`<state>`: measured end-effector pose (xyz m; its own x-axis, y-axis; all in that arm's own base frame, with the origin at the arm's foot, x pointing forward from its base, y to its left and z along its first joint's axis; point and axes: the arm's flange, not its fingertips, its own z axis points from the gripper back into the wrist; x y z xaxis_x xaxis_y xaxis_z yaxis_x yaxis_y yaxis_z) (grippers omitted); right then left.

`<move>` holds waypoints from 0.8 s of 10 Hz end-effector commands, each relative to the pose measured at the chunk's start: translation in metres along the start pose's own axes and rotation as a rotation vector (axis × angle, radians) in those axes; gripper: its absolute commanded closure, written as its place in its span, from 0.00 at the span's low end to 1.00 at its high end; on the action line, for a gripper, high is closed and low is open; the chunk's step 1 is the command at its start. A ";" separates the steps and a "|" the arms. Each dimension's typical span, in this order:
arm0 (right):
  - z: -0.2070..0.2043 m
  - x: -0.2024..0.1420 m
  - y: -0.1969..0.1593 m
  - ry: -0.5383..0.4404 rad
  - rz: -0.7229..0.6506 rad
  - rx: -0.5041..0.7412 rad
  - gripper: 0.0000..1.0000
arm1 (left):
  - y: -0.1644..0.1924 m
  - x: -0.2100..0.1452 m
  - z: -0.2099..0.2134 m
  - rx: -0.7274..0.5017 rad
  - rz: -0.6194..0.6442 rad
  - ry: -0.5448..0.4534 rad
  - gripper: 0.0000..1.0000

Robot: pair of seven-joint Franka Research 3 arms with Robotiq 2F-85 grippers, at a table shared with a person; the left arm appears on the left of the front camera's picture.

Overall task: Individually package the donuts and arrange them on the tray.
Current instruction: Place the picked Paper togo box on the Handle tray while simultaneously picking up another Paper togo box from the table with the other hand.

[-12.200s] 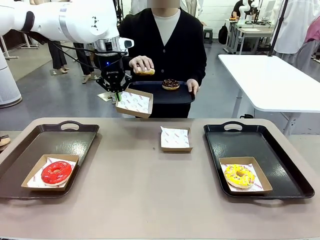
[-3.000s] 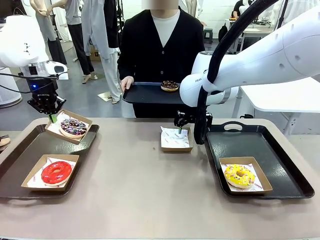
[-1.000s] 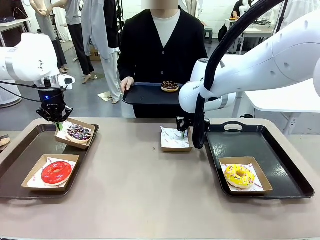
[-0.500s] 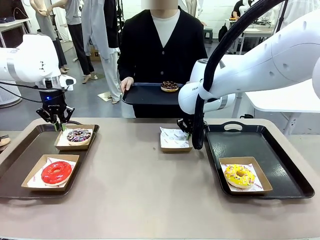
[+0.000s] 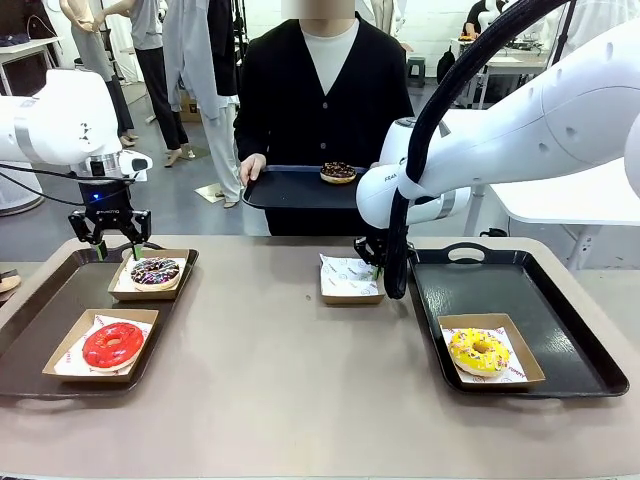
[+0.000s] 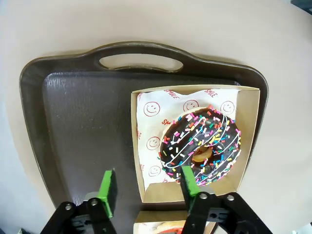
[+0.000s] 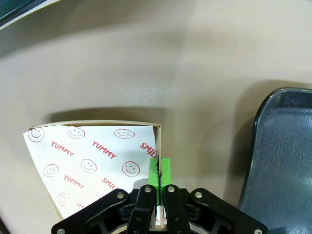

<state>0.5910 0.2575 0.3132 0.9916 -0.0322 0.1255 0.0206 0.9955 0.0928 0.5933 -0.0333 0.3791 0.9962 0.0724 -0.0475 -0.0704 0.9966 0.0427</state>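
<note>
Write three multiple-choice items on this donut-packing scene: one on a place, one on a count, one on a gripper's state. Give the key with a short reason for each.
1. Where does the dark chocolate sprinkled ring donut lie?
A. in a box on the right tray
B. on the black tray that the person holds
C. on the bare table

2. How many donuts lie in paper-lined cardboard boxes?
A. one
B. two
C. three

3. How does the black right gripper stand?
A. shut on the wall of the empty cardboard box
B. open above the yellow donut
C. shut on a tray handle

Key:
1 B, it sits on the tray held at the far side.
2 C, the glossy red donut, the purple-white sprinkled donut and the yellow sprinkled donut each lie in a box.
3 A, the right wrist view shows the green pads pinching the box edge.
</note>
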 end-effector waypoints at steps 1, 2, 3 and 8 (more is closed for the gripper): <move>-0.004 -0.006 0.000 -0.029 -0.025 -0.030 1.00 | 0.002 0.000 0.002 -0.005 -0.021 -0.004 0.00; -0.004 -0.006 0.000 -0.028 -0.025 -0.029 1.00 | 0.002 0.000 0.002 -0.008 -0.021 -0.005 0.00; -0.003 -0.007 0.000 -0.030 -0.023 -0.028 1.00 | 0.002 0.000 0.002 -0.012 -0.020 -0.004 0.00; 0.063 -0.023 -0.012 0.000 -0.027 -0.037 1.00 | 0.051 -0.038 0.046 -0.384 -0.032 0.039 0.00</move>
<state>0.5746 0.2499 0.3557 0.9913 -0.0329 0.1273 0.0227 0.9965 0.0808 0.5770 -0.0111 0.4130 0.9957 0.0602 -0.0709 -0.0731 0.9778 -0.1962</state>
